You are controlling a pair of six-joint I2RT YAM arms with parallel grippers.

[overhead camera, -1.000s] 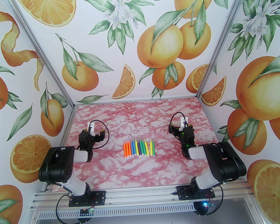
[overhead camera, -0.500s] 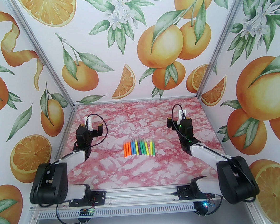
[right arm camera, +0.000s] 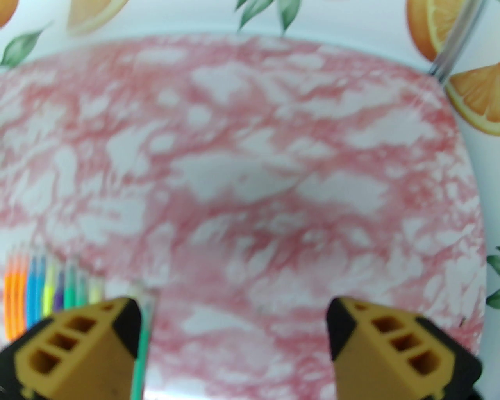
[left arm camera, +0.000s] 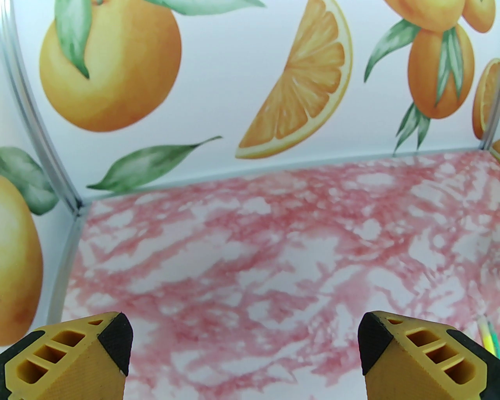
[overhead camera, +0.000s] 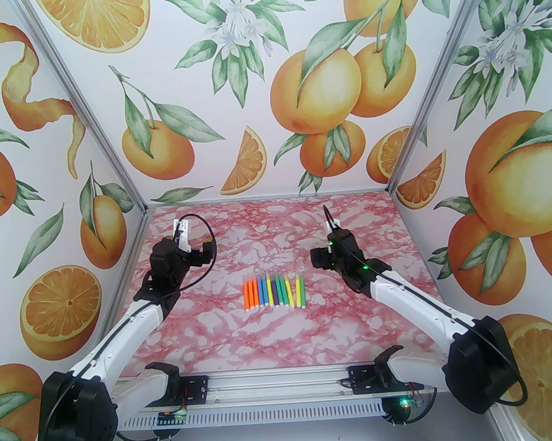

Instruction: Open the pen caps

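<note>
Left claw [left arm camera: 244,336] spread wide, empty, over tabletop [overhead camera: 258,235] near left edge. Right claw [right arm camera: 234,328] spread, empty, near pens [overhead camera: 274,291]. Roughly dozen pens, one row, mid-tabletop; pen caps [overhead camera: 273,277] toward far edge.

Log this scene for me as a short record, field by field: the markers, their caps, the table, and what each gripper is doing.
markers: one row, side by side at mid-table; orange at the left, then blue, yellow, purple, green
pen caps: at the far ends, apparently all on
table: pink marbled top
left gripper: open, empty, above bare table left of the row
right gripper: open, empty, just right of the row's far end
progress: no marker grasped yet
</note>
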